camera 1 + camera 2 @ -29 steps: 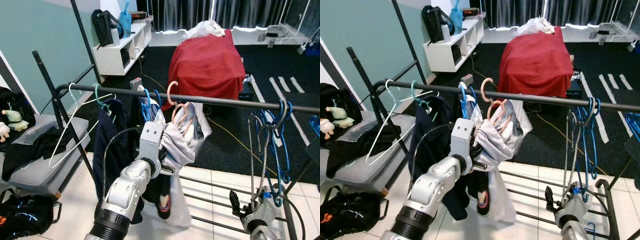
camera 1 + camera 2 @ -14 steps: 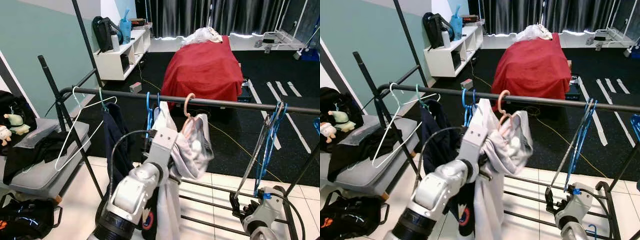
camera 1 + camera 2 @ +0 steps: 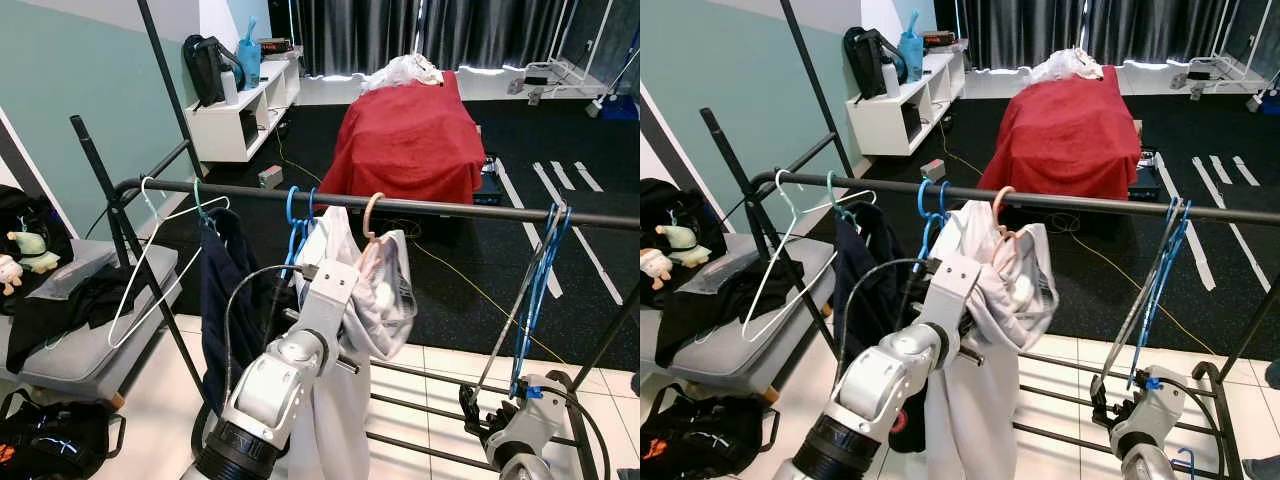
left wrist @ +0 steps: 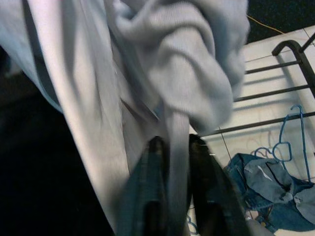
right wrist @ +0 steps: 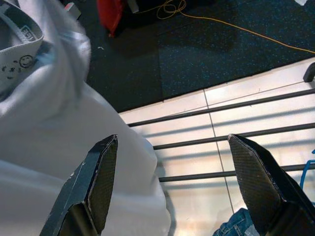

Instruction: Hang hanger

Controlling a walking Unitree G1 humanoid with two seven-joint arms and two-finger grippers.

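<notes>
Far left, a grey seat (image 3: pixel 90 345) carries dark clothes, and a white hanger (image 3: pixel 150 255) hangs empty at the left end of the rail (image 3: pixel 450 208). Next along the rail are a dark garment (image 3: pixel 228 300) on a teal hanger and a pair of blue hangers (image 3: pixel 297 215).

Near the middle, the pink hanger (image 3: pixel 372 212) has its hook over the rail, with the pale grey garment (image 3: pixel 345 330) draped from it. So the main step looks done: the hanger is on the rail and seems to carry the cloth's weight itself.

The left gripper (image 4: pixel 172 162) is raised just below that hanger. In the left wrist view its fingers (image 4: pixel 150 172) stand narrow, pinching a fold of the grey garment between them. What is left, by my reading, is to let go of the cloth and draw the arm away without dragging the hanger along the rail or off it. Whether the garment sits square on the hanger's shoulders cannot be told, as the cloth is bunched around it.

Further right, more blue hangers (image 3: pixel 545 270) hang from the rail. Low at the right, the right gripper (image 5: pixel 172 187) hangs near the rack's bottom bars (image 5: pixel 221 142), its fingers (image 5: pixel 98 182) spread wide and holding nothing. Beyond the rack, a red cover (image 3: pixel 410 135) lies over a piece of furniture on the dark floor.
</notes>
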